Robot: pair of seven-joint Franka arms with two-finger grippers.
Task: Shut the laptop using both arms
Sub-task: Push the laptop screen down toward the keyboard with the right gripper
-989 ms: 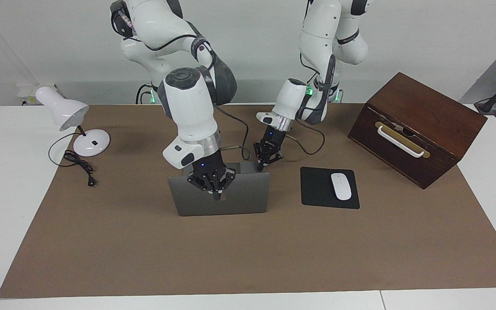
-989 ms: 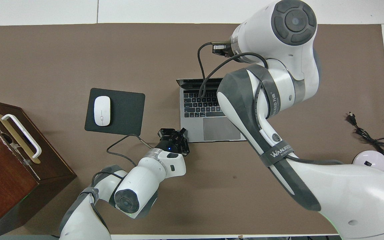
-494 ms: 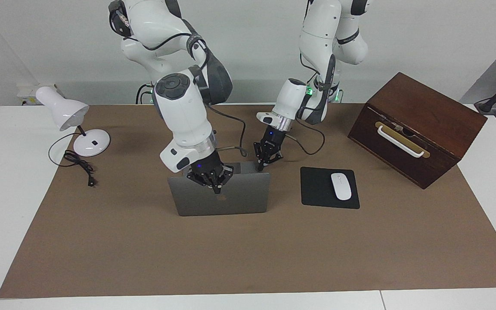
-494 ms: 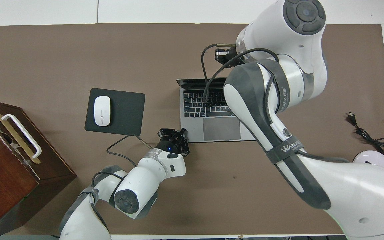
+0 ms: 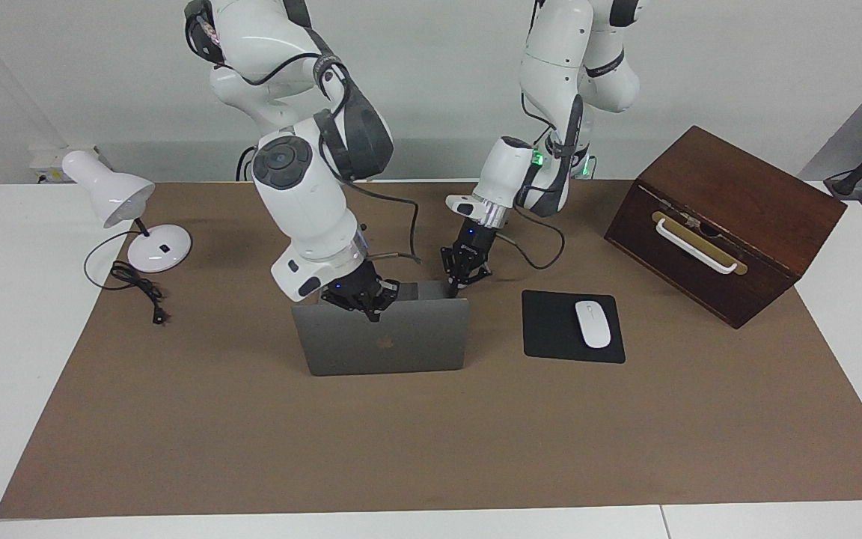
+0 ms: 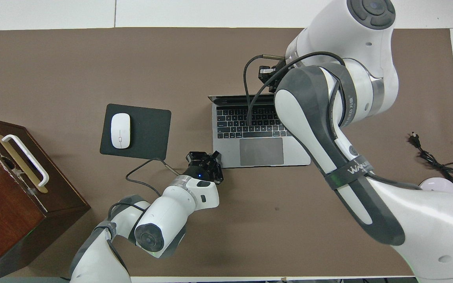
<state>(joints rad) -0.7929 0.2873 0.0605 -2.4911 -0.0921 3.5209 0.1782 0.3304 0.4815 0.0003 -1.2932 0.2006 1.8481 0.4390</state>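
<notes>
The silver-grey laptop (image 5: pixel 401 348) stands open in the middle of the brown mat, its lid upright and the apple logo turned away from the robots. Its keyboard (image 6: pixel 246 124) shows in the overhead view. My right gripper (image 5: pixel 373 313) is shut, with its tip against the lid's outer face just under the top edge, above the logo. In the overhead view the right arm hides most of that gripper (image 6: pixel 267 74). My left gripper (image 5: pixel 453 290) is also shut and holds nothing. It sits low at the corner of the laptop's base (image 6: pixel 226 159) nearest the robots, toward the left arm's end.
A black mouse pad (image 5: pixel 551 329) with a white mouse (image 5: pixel 592 323) lies beside the laptop toward the left arm's end. A dark wooden box (image 5: pixel 723 224) with a white handle stands past it. A white desk lamp (image 5: pixel 120 206) and its cord (image 5: pixel 139 288) sit at the right arm's end.
My right gripper has moved in toward the lid's outer face and slightly down. The lid has not visibly tilted. The left arm has stayed put.
</notes>
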